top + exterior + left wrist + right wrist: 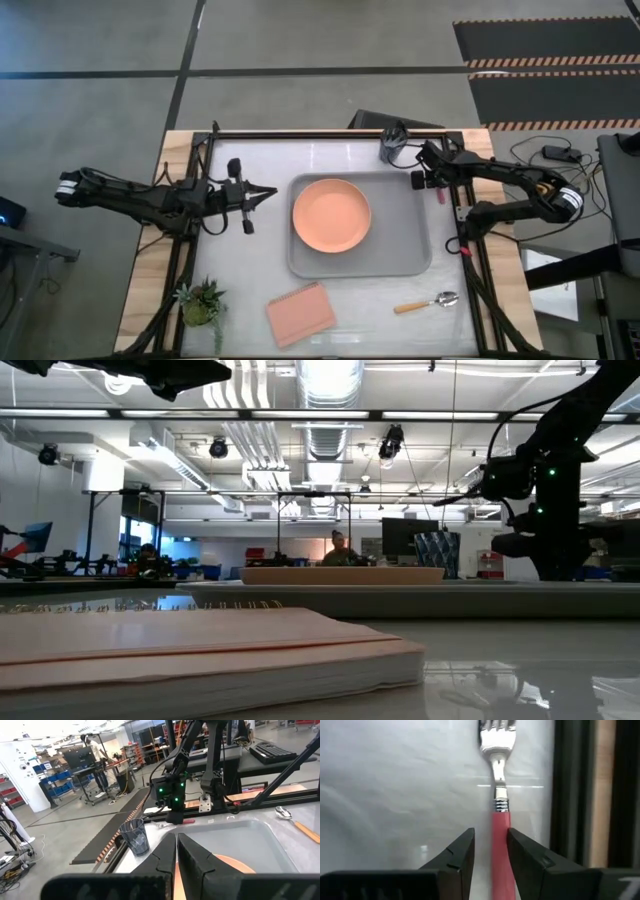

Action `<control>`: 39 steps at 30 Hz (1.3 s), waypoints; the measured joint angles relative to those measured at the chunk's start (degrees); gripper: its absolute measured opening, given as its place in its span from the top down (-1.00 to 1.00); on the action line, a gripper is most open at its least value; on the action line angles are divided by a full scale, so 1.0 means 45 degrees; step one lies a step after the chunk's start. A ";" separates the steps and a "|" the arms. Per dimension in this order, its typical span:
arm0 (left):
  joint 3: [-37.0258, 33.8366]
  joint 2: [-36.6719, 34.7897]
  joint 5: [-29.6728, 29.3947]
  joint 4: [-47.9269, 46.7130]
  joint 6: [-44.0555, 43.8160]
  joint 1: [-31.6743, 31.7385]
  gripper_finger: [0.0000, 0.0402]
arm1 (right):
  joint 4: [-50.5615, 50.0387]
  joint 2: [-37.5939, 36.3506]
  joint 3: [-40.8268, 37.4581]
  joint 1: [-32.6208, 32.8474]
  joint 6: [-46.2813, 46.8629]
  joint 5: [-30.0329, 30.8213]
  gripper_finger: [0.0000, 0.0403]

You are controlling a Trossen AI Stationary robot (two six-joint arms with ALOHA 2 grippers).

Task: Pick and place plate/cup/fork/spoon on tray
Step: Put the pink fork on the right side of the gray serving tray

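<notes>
Closest to the lens, the fork (500,815) lies on the worktop (250,270) with its red-pink handle running between the two fingers of the right gripper (490,852); the fingers stand slightly apart on either side of the handle, and whether they press it cannot be told. From above, that gripper (428,178) sits at the tray's far right corner, just beside the rim, with a sliver of the fork (438,196) showing under it between the tray and the frame rail.

Outward from there, the tray (400,250) lies in the middle of the worktop, and the plate (331,214) rests inside it, toward its left half. The cup (392,147) stands upright on the worktop just beyond the tray's far right corner, near the right gripper. The spoon (427,303) lies off the tray, near its front right corner, bowl pointing right.

The left gripper (262,195) hangs to the left of the tray, pointing at the plate, its fingers (197,855) drawn nearly together around nothing.

A salmon-pink notebook (300,313) lies near the front edge of the worktop, and a small potted plant (200,300) stands at the front left.
</notes>
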 joint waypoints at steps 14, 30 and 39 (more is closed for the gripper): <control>0.0000 0.0062 0.0000 0.0007 -0.0002 0.0000 1.00 | 0.0060 -0.0019 0.0288 -0.0005 -0.0578 0.0630 0.40; 0.0000 0.0063 0.0000 0.0018 -0.0008 0.0000 1.00 | 0.1858 -0.0027 -0.0952 -0.0005 -0.1057 0.0744 0.41; 0.0000 0.0063 0.0000 0.0018 -0.0008 -0.0001 1.00 | 0.1880 -0.0035 -0.0988 -0.0001 -0.1056 0.0543 0.72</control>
